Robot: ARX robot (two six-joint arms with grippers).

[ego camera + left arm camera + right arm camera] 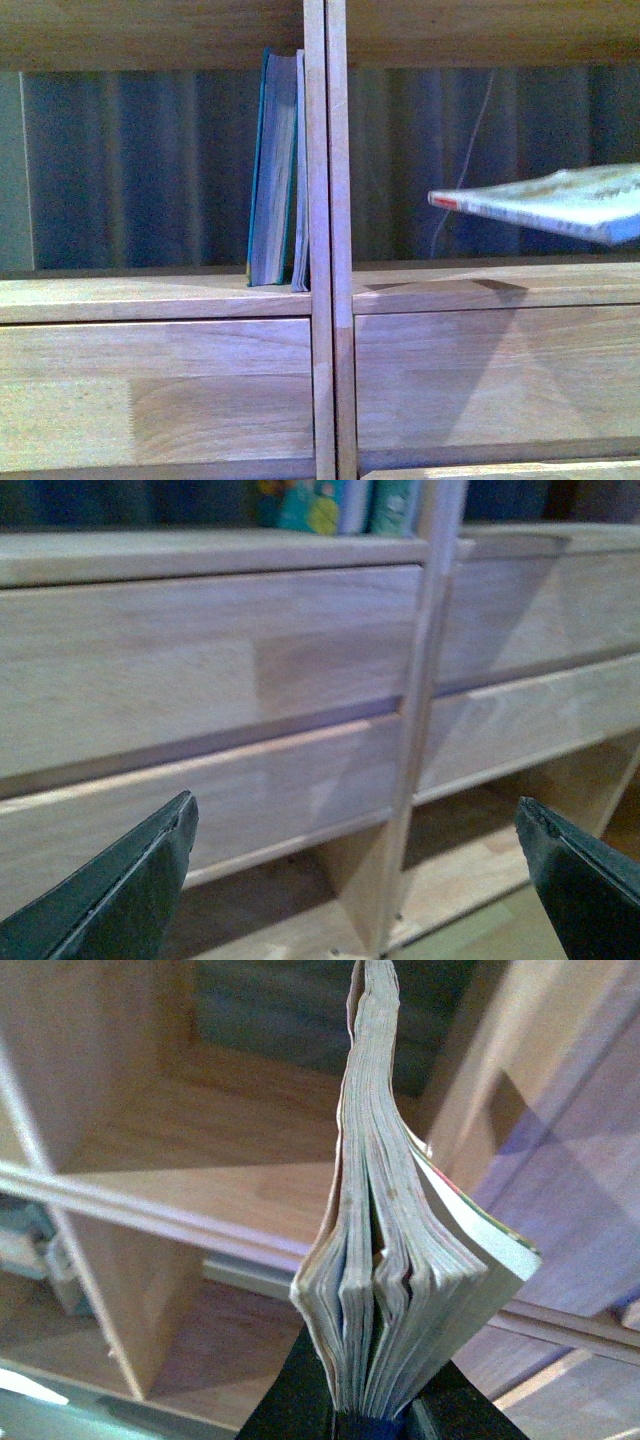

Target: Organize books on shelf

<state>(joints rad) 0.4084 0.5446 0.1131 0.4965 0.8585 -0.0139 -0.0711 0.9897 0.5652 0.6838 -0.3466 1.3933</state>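
One paperback (560, 205), roughly level in mid-air before the right-hand compartment of the shelf (160, 300), red-and-white spine toward the central divider (326, 150). Pinched at the page edge by the right gripper (375, 1422), pages splayed. Two more in the left-hand compartment, upright: thin pale book (301, 170) against the divider, teal book (272, 170) touching it. Left gripper (355, 815) spread wide, empty, facing the drawer-like panels (200, 650).

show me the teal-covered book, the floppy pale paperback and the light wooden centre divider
teal-covered book (274, 170): front view, page block
floppy pale paperback (570, 192): front view, top cover
light wooden centre divider (340, 200): front view, right upright
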